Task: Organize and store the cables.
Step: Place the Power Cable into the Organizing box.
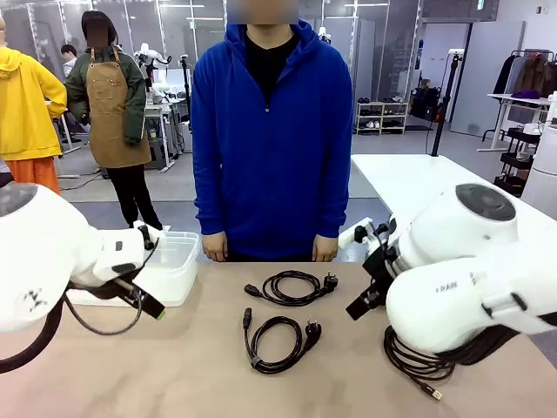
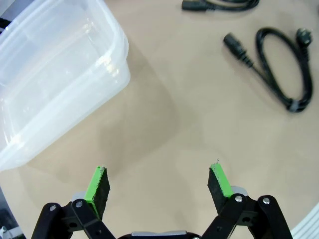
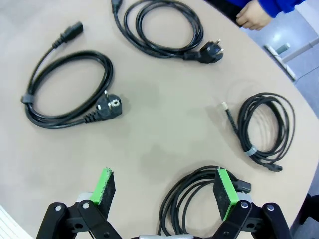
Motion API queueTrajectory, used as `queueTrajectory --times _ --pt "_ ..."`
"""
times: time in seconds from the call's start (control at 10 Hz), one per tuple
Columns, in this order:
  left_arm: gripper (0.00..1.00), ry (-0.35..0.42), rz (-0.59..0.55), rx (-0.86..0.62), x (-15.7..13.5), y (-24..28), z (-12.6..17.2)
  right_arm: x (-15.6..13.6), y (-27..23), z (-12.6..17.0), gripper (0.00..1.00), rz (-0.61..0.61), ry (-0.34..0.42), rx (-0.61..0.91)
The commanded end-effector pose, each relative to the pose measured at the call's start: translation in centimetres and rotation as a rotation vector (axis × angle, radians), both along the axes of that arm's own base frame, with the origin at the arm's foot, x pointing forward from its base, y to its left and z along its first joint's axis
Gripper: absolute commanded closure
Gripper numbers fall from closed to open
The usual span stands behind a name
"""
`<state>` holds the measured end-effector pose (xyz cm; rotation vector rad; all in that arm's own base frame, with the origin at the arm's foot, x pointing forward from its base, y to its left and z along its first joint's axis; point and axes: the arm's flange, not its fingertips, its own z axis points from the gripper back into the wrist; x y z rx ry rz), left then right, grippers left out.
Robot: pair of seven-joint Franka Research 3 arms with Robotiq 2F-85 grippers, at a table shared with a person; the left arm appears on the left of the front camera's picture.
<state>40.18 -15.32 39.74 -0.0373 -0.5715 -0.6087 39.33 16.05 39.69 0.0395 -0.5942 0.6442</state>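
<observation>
Both arms hover over the counter (image 1: 174, 366), jaws spread wide, gripping nothing.
The left jaws hang beside the clear bin (image 2: 60, 74); the right jaws above coiled cables (image 3: 108, 105), all outside it.

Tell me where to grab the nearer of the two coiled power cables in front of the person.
Come straight down onto the loop beside its tie, where the strands lie bundled. The cable lies flat on the table, so open jaws can straddle them. Gripping the chunky plug or connector would likely let the coil dangle.
</observation>
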Motion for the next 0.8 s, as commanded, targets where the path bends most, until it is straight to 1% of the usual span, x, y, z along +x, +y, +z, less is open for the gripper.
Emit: queueTrajectory --times 0.0,0.1,0.2,0.3,0.4,0.5,0.6,0.7 --pt "0.00 0.018 -0.049 -0.078 0.1 1.8 4.6 -0.2 -1.7 4.2 0.00 0.020 -0.001 0.029" --pt "0.00 0.037 -0.069 -0.111 -0.1 2.1 5.3 -0.6 -1.7 5.0 0.00 0.036 -0.006 0.017" --pt "0.00 0.066 -0.123 -0.139 -0.6 2.9 6.9 -1.3 -2.3 6.4 0.00 0.078 -0.002 0.013" --pt "0.00 0.065 -0.227 -0.134 -1.7 5.3 9.9 -2.8 -4.2 9.2 0.00 0.174 0.035 0.069" --pt "0.00 0.066 -0.331 -0.159 -1.9 8.3 12.2 -3.3 -7.4 11.3 0.00 0.241 0.056 0.100" --pt "0.00 0.049 -0.409 -0.178 -2.4 11.9 14.0 -4.1 -11.3 12.9 0.00 0.301 0.061 0.120" --pt "0.00 -0.002 -0.452 -0.213 -3.5 15.7 15.5 -5.5 -15.5 14.1 0.00 0.354 0.009 0.165" --pt "0.00 -0.037 -0.477 -0.192 -4.9 20.0 15.9 -7.0 -20.1 14.0 0.00 0.302 0.008 0.180"
